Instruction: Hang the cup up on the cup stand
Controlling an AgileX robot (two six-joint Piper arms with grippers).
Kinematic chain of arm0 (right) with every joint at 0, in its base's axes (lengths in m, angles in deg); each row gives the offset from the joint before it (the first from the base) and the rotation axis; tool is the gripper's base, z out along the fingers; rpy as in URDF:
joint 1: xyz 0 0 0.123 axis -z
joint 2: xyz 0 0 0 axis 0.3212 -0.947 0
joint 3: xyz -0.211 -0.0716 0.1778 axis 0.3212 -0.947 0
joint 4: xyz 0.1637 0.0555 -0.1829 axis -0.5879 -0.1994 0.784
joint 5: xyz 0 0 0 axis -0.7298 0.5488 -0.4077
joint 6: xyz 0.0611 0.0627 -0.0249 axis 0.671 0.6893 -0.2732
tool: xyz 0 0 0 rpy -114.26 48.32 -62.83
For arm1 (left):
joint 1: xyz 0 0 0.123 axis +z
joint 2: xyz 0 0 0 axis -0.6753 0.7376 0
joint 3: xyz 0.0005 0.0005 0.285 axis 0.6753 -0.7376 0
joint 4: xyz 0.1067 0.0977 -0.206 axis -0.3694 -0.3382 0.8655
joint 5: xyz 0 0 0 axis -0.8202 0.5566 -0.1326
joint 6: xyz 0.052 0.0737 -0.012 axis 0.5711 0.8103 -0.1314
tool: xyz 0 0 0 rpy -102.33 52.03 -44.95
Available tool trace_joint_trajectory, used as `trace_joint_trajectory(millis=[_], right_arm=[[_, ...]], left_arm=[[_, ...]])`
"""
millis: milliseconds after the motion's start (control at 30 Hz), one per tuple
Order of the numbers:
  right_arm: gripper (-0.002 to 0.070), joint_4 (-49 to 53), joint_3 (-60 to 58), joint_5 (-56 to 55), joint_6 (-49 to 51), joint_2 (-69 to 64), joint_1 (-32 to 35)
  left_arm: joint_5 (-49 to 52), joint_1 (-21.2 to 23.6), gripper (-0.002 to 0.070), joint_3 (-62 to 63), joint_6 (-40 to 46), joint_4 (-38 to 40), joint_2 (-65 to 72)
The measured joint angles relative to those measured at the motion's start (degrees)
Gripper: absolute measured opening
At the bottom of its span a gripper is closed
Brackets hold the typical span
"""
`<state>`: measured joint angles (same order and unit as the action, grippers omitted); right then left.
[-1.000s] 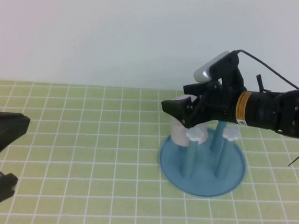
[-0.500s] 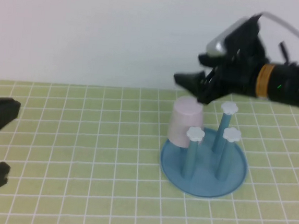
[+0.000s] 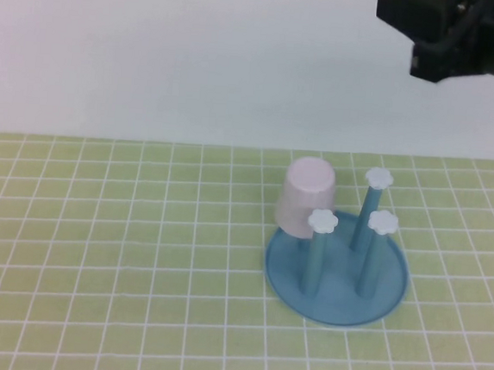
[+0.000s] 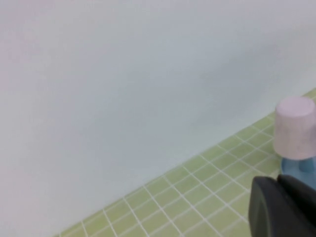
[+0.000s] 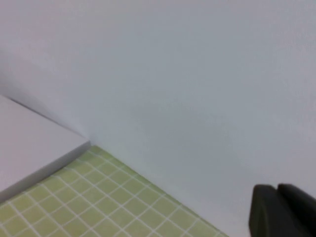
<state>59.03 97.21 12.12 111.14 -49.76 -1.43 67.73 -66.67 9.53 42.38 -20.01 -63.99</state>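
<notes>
Pink cup [image 3: 305, 197] sat upturned on your blue cup stand [image 3: 335, 284], at its 10 o'clock peg. Right gripper [image 3: 433, 32] closed, empty, high above; left gripper [image 4: 286, 207] closed, empty.

Matt pale pink plastic cup [image 3: 306, 196], smooth blue plastic cup stand [image 3: 335, 284], gridded green mat [image 3: 120, 252].

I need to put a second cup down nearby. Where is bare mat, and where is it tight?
Bare mat spreads left of the cup stand, and a strip lies in front. Tight: the cup sits over the stand's back-left peg. Right gripper, shut, is high at top right; left gripper, shut, shows only in its wrist view.
</notes>
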Motion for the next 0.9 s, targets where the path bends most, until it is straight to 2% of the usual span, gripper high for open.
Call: trace_joint_trajectory(millis=[167,367,600,767,900], right_arm=[[0.0006,0.77,-6.16,-2.76,0.41,5.90,0.00],[0.0002,0.92,-19.11,-3.14,-1.93,15.14,0.00],[0.0001,1.23,-38.19,3.47,-2.58,25.22,0.00],[0.0001,1.23,-46.10,5.92,-2.58,32.46,0.00],[0.0000,1.23,-47.99,6.76,-2.58,36.74,0.00]], left_arm=[[0.24,0.00,0.0000,-5.41,0.00,-0.24,-3.43],[0.20,0.00,0.0000,-8.31,0.00,-2.21,-3.78],[0.33,0.00,0.0000,-8.31,-0.24,-1.94,-3.78],[0.42,0.00,0.0000,-8.31,-0.24,-2.06,-4.02],[0.42,3.88,0.0000,-8.31,-0.24,-1.80,-4.45]])
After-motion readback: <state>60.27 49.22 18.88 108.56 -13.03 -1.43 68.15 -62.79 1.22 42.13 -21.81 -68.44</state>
